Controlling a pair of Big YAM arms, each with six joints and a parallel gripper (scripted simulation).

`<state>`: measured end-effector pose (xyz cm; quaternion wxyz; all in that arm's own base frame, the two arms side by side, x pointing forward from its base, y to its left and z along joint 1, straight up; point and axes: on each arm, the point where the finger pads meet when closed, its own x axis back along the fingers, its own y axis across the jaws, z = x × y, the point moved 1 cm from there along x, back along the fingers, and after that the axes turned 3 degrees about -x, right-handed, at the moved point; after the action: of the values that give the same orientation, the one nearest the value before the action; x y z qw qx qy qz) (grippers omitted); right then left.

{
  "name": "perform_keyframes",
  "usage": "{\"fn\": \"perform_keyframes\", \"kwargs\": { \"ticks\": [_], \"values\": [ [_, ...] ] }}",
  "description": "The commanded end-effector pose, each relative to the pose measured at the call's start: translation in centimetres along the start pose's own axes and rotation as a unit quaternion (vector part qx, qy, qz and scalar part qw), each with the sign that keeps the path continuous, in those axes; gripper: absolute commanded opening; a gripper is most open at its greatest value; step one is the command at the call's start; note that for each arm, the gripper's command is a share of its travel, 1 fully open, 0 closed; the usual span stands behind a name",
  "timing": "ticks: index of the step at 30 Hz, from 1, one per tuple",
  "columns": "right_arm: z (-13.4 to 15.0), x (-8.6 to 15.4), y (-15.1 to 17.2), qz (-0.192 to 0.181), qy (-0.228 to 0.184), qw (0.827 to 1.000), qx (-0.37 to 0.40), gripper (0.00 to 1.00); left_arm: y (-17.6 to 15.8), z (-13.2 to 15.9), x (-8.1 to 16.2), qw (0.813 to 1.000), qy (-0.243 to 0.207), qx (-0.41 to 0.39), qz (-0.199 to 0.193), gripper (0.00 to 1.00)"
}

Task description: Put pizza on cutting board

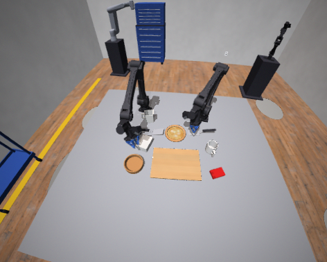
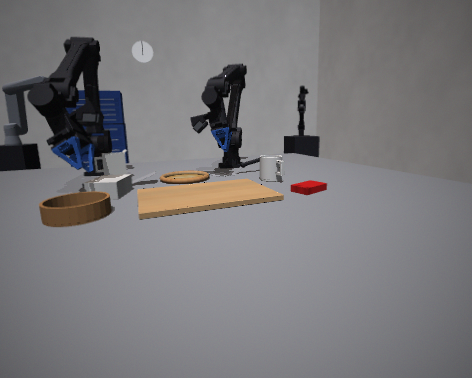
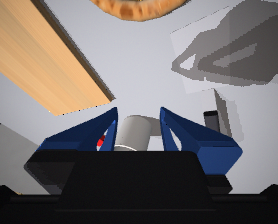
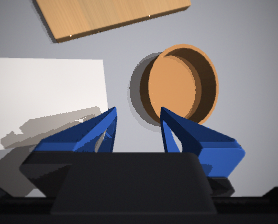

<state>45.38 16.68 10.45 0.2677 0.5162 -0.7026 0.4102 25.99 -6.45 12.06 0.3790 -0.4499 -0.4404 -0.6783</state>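
Note:
The pizza [image 1: 175,133] lies flat on the table just behind the cutting board [image 1: 176,163], apart from it. It also shows in the exterior view [image 2: 184,176]. My left gripper [image 1: 195,130] hangs low to the right of the pizza, open and empty, over the blade end of a black-handled turner [image 1: 208,131]. In the left wrist view the fingers are apart, with the turner [image 3: 222,117] to their right. My right gripper [image 1: 132,142] is open and empty, low beside a white block [image 1: 145,143]. A second turner [image 1: 156,132] lies left of the pizza.
A wooden bowl [image 1: 134,163] sits left of the board, close under my right gripper [image 4: 137,127]. A white mug [image 1: 211,147] and a red block [image 1: 217,172] stand right of the board. A small white box [image 1: 149,115] stands behind the second turner.

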Motion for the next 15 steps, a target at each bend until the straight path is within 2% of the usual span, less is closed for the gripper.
{"fn": "perform_keyframes", "kwargs": {
  "ticks": [1,3,4,6,15],
  "values": [
    [-0.5,1.1,1.1,-0.008,0.003,1.000,0.027,0.48,-0.7,0.9,0.2,1.000,-0.001,0.003,0.012,0.48],
    [-0.5,1.3,0.4,-0.007,0.005,1.000,0.026,0.48,-0.9,1.3,0.2,1.000,-0.003,0.009,0.018,0.48],
    [-0.2,1.4,2.3,-0.022,0.010,0.999,0.028,0.48,-1.6,1.7,0.0,1.000,-0.004,0.017,0.026,0.48],
    [0.2,1.9,3.8,-0.037,0.018,0.999,0.034,0.48,-2.4,2.4,-0.1,0.999,-0.008,0.031,0.039,0.48],
    [1.7,4.0,9.3,-0.097,0.047,0.993,0.052,0.48,-5.5,5.0,-0.2,0.991,-0.027,0.094,0.086,0.48]
  ]
}}
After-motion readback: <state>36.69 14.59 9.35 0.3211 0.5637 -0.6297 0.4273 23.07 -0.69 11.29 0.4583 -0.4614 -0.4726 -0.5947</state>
